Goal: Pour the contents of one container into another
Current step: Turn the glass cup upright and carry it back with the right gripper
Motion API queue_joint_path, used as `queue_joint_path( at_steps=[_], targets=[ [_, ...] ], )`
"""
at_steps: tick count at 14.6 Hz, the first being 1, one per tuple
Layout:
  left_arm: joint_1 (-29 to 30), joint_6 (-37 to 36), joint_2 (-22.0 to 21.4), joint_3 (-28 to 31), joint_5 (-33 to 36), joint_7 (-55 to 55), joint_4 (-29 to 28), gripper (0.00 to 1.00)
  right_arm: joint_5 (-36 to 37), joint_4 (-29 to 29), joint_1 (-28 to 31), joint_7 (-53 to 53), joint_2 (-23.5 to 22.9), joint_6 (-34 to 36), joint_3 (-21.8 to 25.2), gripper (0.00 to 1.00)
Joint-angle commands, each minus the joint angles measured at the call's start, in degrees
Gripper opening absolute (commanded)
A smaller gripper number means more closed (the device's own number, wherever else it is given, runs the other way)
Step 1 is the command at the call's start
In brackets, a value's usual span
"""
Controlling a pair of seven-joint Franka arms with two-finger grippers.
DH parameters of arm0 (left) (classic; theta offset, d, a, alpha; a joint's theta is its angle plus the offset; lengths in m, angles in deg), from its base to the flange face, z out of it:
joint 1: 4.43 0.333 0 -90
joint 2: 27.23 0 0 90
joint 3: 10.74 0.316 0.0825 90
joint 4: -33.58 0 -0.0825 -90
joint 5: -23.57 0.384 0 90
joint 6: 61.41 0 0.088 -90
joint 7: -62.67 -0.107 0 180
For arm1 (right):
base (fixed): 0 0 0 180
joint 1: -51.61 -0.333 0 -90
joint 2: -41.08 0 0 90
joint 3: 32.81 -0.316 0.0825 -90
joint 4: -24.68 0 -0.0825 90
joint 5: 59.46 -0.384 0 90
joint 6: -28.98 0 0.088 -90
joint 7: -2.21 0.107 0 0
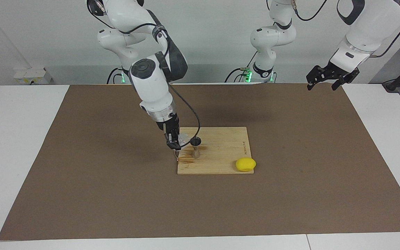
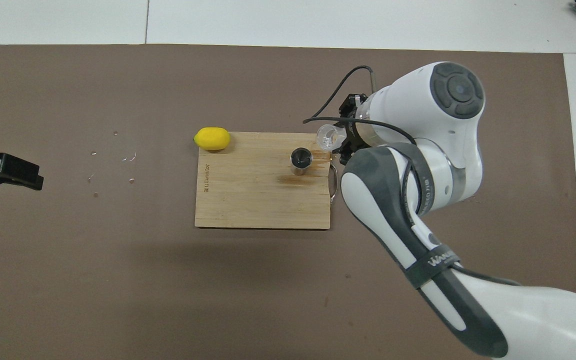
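Observation:
A small clear cup (image 1: pixel 185 140) (image 2: pixel 328 136) hangs tilted over the corner of the wooden board (image 1: pixel 221 154) (image 2: pixel 248 200), its mouth leaning toward the steel jigger (image 1: pixel 196 147) (image 2: pixel 301 160). My right gripper (image 1: pixel 174 143) (image 2: pixel 344 142) is shut on the cup, just beside the jigger at the right arm's end of the board. The jigger stands upright on the board with a wet brown stain around its foot. My left gripper (image 1: pixel 321 86) (image 2: pixel 18 172) waits open and empty, raised over the mat at the left arm's end.
A yellow lemon-like lump (image 1: pixel 245 164) (image 2: pixel 212 138) lies at the board's corner farther from the robots, toward the left arm's end. A few droplets (image 2: pixel 113 160) spot the brown mat (image 1: pixel 290 194) between the board and the left gripper.

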Motion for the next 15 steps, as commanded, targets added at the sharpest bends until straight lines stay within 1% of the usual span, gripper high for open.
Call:
queue_joint_path(
  at_steps=[1,3,5,7,9,11,13,15],
  targets=[
    [0.4,0.2,-0.1,-0.3,-0.3,-0.4,-0.2,1.00,-10.3,-3.5,6.0,-5.3,1.6,0.6,-0.6,0.00],
    [0.4,0.2,-0.1,-0.3,-0.3,-0.4,-0.2,1.00,-16.9,-6.9,9.6,-11.6,2.9,0.9,-0.5,0.00],
    [0.4,0.2,-0.1,-0.3,-0.3,-0.4,-0.2,1.00,-21.1,-11.2,12.8,-18.9,4.0,0.9,-0.5,0.00],
    [0.4,0.2,-0.1,-0.3,-0.3,-0.4,-0.1,1.00,-25.0,-13.9,15.8,-25.2,4.4,1.5,-0.5,0.00],
    [0.4,0.2,-0.1,-0.3,-0.3,-0.4,-0.2,1.00,-26.7,-16.0,19.4,-31.3,4.3,2.4,-0.5,0.00],
    [0.4,0.2,-0.1,-0.3,-0.3,-0.4,-0.2,1.00,-29.1,-17.2,22.4,-37.0,3.9,4.8,-0.5,0.00],
    [0.4,0.2,-0.1,-0.3,-0.3,-0.4,-0.2,1.00,-30.7,-18.0,26.0,-42.8,2.5,6.7,-0.5,0.00],
    [0.4,0.2,-0.1,-0.3,-0.3,-0.4,-0.1,1.00,-31.8,-18.0,28.3,-46.8,1.0,8.6,-0.5,0.00]
  ],
)
